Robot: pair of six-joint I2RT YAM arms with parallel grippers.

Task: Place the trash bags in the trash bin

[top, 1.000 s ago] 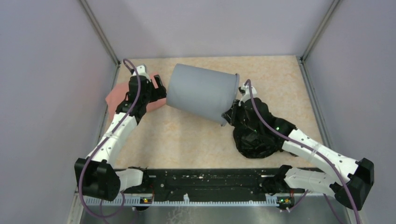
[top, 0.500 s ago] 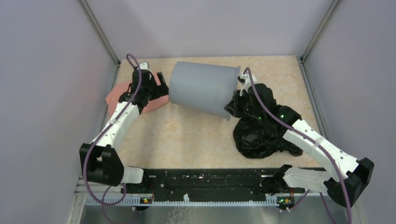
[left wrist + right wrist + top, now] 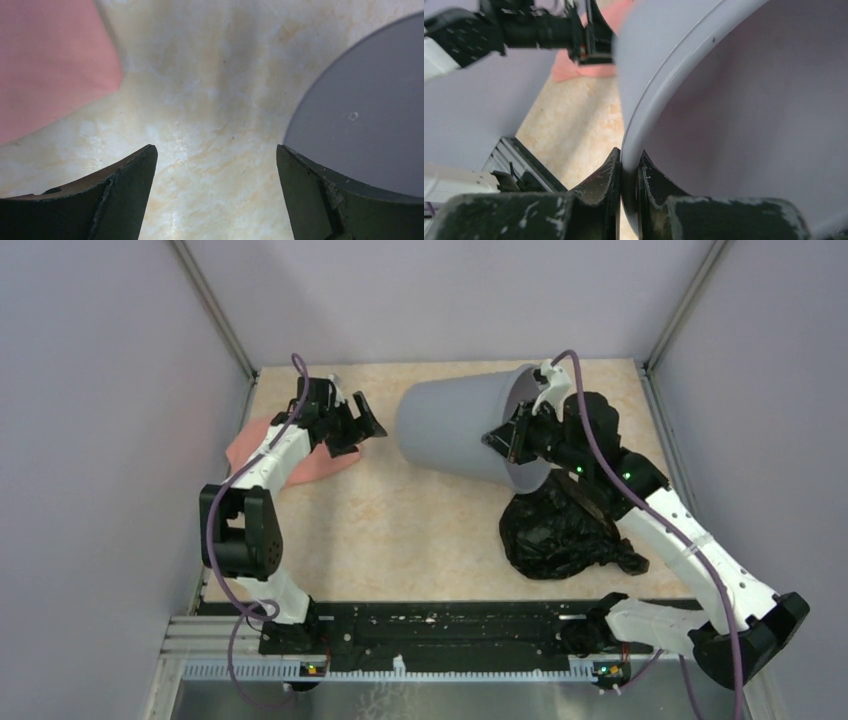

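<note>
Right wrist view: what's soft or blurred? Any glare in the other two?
Right wrist: grey plastic round bin rim sharp, left arm beyond it smeared. Left wrist: salmon-pink cloth soft, mild glare on the beige marbled tabletop. Top external: sharp, evenly lit; crinkled black plastic bag shows little detail.

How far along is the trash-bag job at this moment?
Done: little; the trash bag lies crumpled on the table, outside the trash bin. In hand: the right claw pinches the bin's rim, holding it tilted; the left claw is open near its base, holding nothing. Left: stand the bin and get the bag in.
</note>
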